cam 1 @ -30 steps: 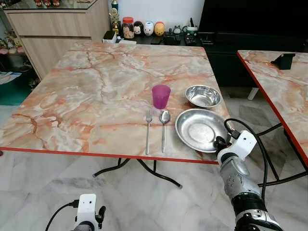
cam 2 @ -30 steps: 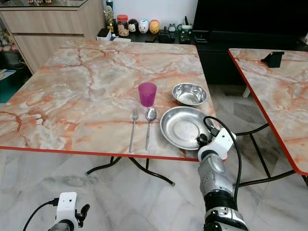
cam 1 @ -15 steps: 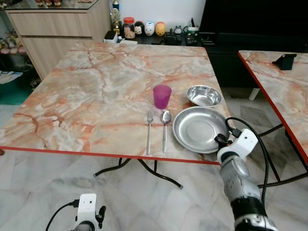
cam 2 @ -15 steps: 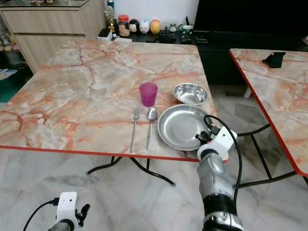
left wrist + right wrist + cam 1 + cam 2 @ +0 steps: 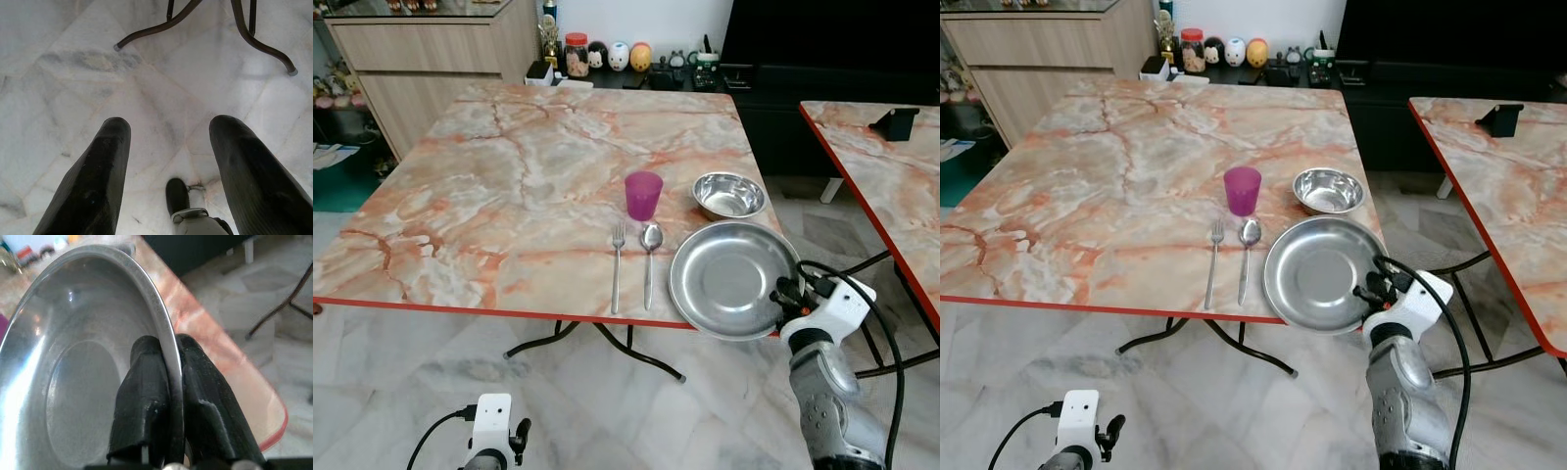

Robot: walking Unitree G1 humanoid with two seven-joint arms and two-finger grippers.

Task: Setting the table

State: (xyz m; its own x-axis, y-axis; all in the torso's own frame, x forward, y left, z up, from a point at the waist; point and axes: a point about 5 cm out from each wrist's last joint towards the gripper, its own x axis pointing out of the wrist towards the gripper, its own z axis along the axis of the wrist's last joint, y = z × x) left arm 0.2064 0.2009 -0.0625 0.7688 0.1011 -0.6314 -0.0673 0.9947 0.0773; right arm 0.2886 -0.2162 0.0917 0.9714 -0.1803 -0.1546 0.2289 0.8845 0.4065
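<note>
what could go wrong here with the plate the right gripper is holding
1. The right gripper pinches the steel plate only by its thin rim, so the plate might slip or pivot in the grip.
2. The plate's near edge hangs past the table's red edge; released here, it could tip off onto the floor.
3. The spoon lies close beside the plate, and the small bowl just behind it; a sideways or forward shove may knock them.
</note>
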